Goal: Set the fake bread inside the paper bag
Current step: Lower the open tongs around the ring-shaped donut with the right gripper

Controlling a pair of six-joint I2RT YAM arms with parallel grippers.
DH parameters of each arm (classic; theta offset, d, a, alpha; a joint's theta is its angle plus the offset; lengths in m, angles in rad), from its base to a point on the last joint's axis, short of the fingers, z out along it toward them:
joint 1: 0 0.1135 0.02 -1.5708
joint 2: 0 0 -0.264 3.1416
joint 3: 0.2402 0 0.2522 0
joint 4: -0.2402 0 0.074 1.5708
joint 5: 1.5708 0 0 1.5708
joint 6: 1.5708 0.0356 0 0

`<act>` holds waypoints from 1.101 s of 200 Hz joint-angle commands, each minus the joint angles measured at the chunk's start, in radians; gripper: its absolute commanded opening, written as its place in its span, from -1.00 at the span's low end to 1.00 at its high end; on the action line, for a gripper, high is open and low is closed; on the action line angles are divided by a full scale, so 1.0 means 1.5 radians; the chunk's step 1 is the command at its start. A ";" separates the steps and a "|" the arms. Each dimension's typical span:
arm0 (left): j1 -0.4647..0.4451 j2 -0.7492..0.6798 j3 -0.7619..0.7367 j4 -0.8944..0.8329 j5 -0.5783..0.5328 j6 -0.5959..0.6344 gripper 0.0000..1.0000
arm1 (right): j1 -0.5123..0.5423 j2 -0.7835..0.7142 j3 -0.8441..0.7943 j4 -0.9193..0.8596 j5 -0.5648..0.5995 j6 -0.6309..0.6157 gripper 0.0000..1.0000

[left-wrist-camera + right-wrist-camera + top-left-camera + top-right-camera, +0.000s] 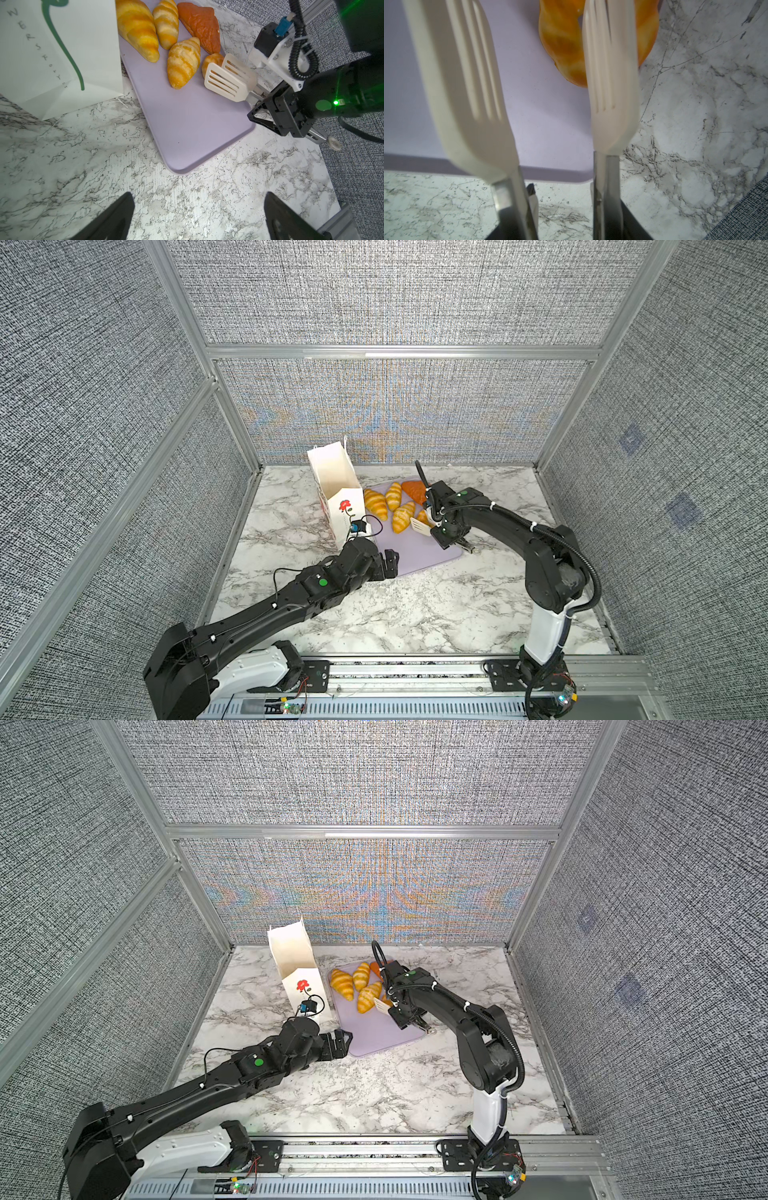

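"Five pieces of fake bread [184, 62] counted, all on the lilac tray [187, 128]. Three striped croissants [137, 27] lie side by side, one darker triangular piece [200, 27] at the far end, one small bun [212, 61] by the tray's right edge."

"Noted. Item two?"

"One paper bag [334, 479], white, red flower printed on the front. It stands upright, mouth open, on the bench [415, 614] just beside the tray's left edge. The nearest croissant lies close against that side."

"Entry for the left tool [199, 195]?"

"Fingers spread wide, gripping nothing. It hangs over the bench near the tray's near corner, not far from the foot of the bag."

"And the right tool [262, 104]?"

"Clamped on the metal handles of one pair of tongs [225, 83], which end in white slotted blades [610, 83]. The blades stand apart, low over the tray, pointed at the small bun."

"Is the bun gripped?"

"Cannot say for certain. In the right wrist view it lies partly behind one blade and partly in the gap, and the blades are blurred there, so contact is unclear. It appears to rest on the tray."

"Other pieces?"

"The nearest croissant close beside a tong blade, the others between the bag and the bun."
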 commanded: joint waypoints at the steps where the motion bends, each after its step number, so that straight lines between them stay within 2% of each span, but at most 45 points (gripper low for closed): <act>1: -0.001 -0.008 -0.006 0.018 -0.007 -0.003 0.98 | 0.000 0.006 0.003 -0.015 0.004 -0.006 0.04; 50: -0.001 -0.018 -0.016 0.013 -0.005 -0.009 0.97 | 0.008 0.010 -0.003 -0.034 -0.017 -0.004 -0.04; 83: -0.002 -0.030 -0.025 0.015 -0.011 -0.012 0.98 | 0.034 -0.029 -0.034 -0.043 -0.044 0.008 -0.07; 136: -0.007 -0.031 -0.036 0.022 -0.010 -0.021 0.98 | 0.046 -0.102 -0.067 -0.066 -0.037 0.017 -0.06; 170: -0.011 -0.024 -0.034 0.029 -0.010 -0.021 0.98 | 0.024 -0.132 -0.067 -0.058 -0.024 0.015 -0.04; 220: -0.021 -0.004 -0.017 0.024 -0.012 -0.019 0.97 | -0.028 -0.104 -0.063 -0.036 -0.014 0.001 -0.03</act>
